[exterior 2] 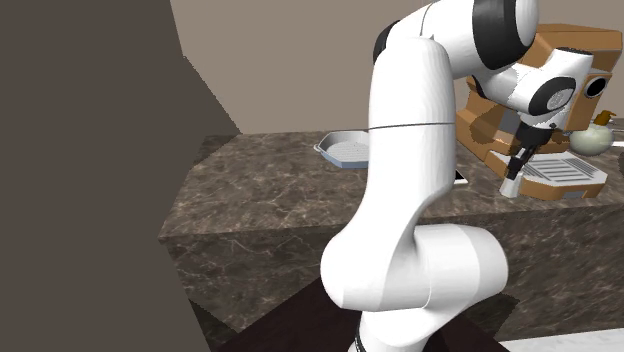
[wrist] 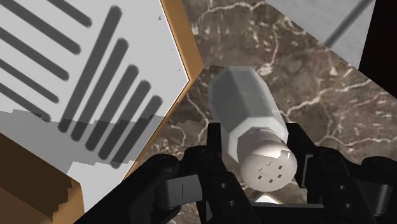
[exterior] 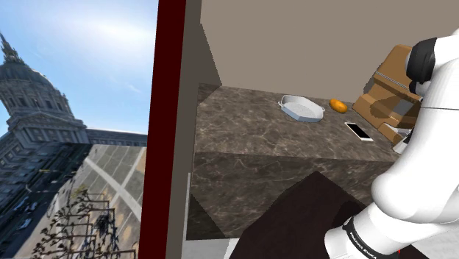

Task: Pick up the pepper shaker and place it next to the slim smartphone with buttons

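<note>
Wrist view has a slatted tray (wrist: 95, 83) just beside the pincer (wrist: 254, 135), whose two fingers (wrist: 215, 146) pinch the pale faceted pepper shaker (wrist: 249, 105) between them below its holed cap, likely light, rigid and slick, best squeezed on opposite flats.

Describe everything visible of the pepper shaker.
The pepper shaker is a plain pale grey faceted cylinder whose whiter rounded cap is pierced by small dark holes. It stands upright, cap toward the pincer, which clasps it with a black finger against each side. Below it lies the dark marbled counter; the coffee machine's brown-rimmed slotted tray is just beside it, apart.
</note>
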### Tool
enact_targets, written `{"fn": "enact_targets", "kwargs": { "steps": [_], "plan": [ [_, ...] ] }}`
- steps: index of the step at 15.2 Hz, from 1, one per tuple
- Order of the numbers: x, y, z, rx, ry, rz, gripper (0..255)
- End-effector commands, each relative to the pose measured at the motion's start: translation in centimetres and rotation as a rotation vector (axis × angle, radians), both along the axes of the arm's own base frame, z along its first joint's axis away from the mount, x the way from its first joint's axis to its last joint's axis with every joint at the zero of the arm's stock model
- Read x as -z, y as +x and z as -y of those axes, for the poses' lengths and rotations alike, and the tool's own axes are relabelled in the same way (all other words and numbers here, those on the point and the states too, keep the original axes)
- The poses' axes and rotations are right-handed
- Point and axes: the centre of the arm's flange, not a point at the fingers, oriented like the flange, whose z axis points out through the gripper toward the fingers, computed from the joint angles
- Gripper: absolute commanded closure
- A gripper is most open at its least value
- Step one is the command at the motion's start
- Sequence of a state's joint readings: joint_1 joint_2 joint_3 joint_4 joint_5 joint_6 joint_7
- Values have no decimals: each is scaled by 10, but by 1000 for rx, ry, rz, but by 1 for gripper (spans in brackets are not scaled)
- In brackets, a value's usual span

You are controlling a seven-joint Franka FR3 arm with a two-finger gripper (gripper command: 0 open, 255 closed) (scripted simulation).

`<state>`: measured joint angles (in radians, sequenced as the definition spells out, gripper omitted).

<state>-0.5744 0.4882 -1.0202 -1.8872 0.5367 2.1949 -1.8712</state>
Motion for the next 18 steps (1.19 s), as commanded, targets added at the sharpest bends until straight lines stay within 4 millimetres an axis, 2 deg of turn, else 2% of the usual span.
{"fn": "enact_targets", "kwargs": {
  "steps": [1,4,5,10,14,18],
  "plan": [
    [0,0,0,0,0,0,255],
    [0,0,0,0,0,0,255],
    [0,0,0,0,0,0,0],
    [0,0,0,0,0,0,0],
    [-49,-1,-5,0,0,0,0],
    [-49,-1,-5,0,0,0,0]
  ]
}}
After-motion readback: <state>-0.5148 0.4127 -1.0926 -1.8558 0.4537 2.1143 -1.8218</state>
